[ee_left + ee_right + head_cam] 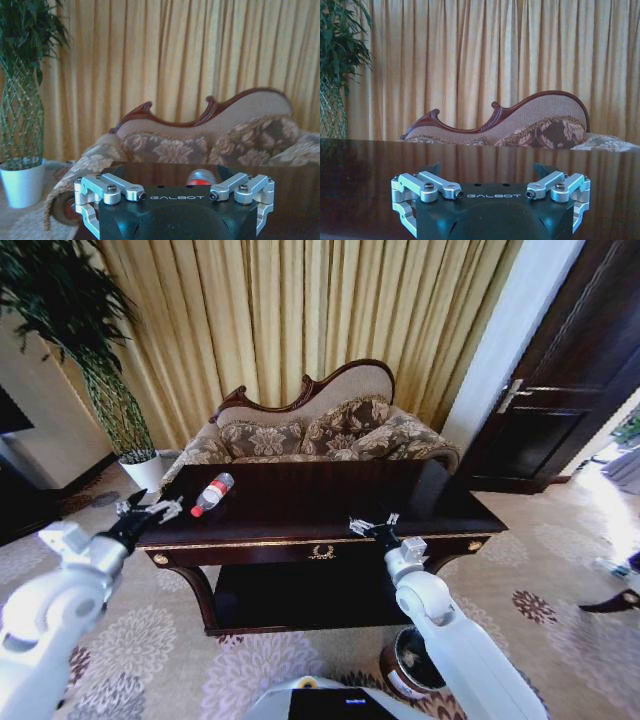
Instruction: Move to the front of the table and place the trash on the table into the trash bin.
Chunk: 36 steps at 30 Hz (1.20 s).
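The dark glossy table point(300, 502) stands straight ahead. A clear plastic bottle point(212, 494) with a red cap lies on its left part, cap toward me. My left gripper point(150, 508) hovers open at the table's left front corner, a short way short of the bottle. The left wrist view has the bottle's red label just beyond the spread left gripper point(172, 175). My right gripper point(373, 526) is open over the front edge right of centre, with bare tabletop point(370, 165) before it in its wrist view. The round brown trash bin point(405, 665) stands on the carpet at lower right, partly hidden by my right arm.
A carved-back patterned sofa point(320, 430) sits close behind the table. A tall plant in a white pot point(145, 470) stands at the back left, and a dark door point(560, 380) is at the right. Patterned carpet lies open on both sides of the table.
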Tool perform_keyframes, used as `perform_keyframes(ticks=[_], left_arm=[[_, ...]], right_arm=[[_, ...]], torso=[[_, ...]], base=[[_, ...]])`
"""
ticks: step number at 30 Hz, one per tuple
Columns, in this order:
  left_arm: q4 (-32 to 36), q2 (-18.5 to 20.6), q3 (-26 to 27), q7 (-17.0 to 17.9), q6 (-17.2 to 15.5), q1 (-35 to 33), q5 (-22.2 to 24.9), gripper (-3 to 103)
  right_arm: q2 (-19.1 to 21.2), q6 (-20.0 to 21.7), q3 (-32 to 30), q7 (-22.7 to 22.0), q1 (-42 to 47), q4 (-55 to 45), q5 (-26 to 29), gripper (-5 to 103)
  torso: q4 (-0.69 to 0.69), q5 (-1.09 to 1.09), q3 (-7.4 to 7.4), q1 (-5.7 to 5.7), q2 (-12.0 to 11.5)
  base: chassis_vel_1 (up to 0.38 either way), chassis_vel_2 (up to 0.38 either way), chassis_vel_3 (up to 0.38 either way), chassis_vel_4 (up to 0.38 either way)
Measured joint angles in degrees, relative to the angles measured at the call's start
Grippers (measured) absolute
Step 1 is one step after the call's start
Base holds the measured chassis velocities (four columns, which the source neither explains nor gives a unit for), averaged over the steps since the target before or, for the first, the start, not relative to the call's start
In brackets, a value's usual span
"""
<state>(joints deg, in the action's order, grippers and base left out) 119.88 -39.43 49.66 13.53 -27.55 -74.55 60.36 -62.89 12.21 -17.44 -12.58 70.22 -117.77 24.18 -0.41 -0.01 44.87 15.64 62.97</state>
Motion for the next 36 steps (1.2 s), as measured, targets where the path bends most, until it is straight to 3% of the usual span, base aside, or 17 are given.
perform_keyframes(ticks=[6, 8, 16, 19, 24, 32, 36], left_arm=[[-5.27, 5.80, -7.34, 1.62, -2.09, 8.02, 2.44, 100], [-5.80, 6.11, -8.17, 1.62, -2.25, 8.99, 2.68, 100], [-10.97, 8.15, -19.75, 1.81, -4.16, 19.75, 5.29, 100], [-13.55, 8.40, -24.20, 2.41, -5.38, 23.84, 6.38, 100], [-15.54, 8.36, -27.09, 2.17, -6.96, 27.20, 7.12, 100], [-17.72, 7.34, -32.17, -0.41, -8.33, 32.35, 7.55, 100], [-17.77, 5.90, -36.26, 1.97, -10.73, 35.52, 8.33, 100]], right_arm=[[-0.19, -0.24, -0.21, -0.24, 0.48, 0.30, -0.32, 100], [-0.19, -0.26, -0.22, -0.24, 0.47, 0.36, -0.33, 100], [0.02, -0.28, -0.01, -0.35, -0.45, 1.29, -0.32, 100], [0.14, -0.36, -0.19, -0.42, -0.51, 1.62, -0.30, 100], [0.15, -0.76, -0.55, -0.38, -0.52, 2.05, -0.40, 100], [0.14, -1.22, -0.61, -0.05, -0.63, 2.64, -0.57, 100], [0.48, -1.30, -0.68, 0.01, -0.75, 2.72, -0.49, 100]], torso=[[0.01, 0.01, 0.01, 0.02, -0.01], [0.01, 0.01, 0.01, 0.02, -0.01], [0.01, 0.01, 0.01, 0.02, -0.01], [0.01, 0.01, 0.01, 0.01, -0.01], [0.02, 0.01, 0.01, 0.01, -0.01], [0.01, 0.02, 0.01, 0.01, -0.01], [0.01, 0.02, 0.01, 0.01, -0.01]], base=[[0.000, 0.000, 0.000, 0.000], [0.000, 0.000, 0.000, 0.000], [0.000, 0.000, 0.000, 0.000], [0.000, 0.000, 0.000, 0.000], [0.000, 0.000, 0.000, 0.000], [0.000, 0.000, 0.000, 0.000], [0.000, 0.000, 0.000, 0.000]])
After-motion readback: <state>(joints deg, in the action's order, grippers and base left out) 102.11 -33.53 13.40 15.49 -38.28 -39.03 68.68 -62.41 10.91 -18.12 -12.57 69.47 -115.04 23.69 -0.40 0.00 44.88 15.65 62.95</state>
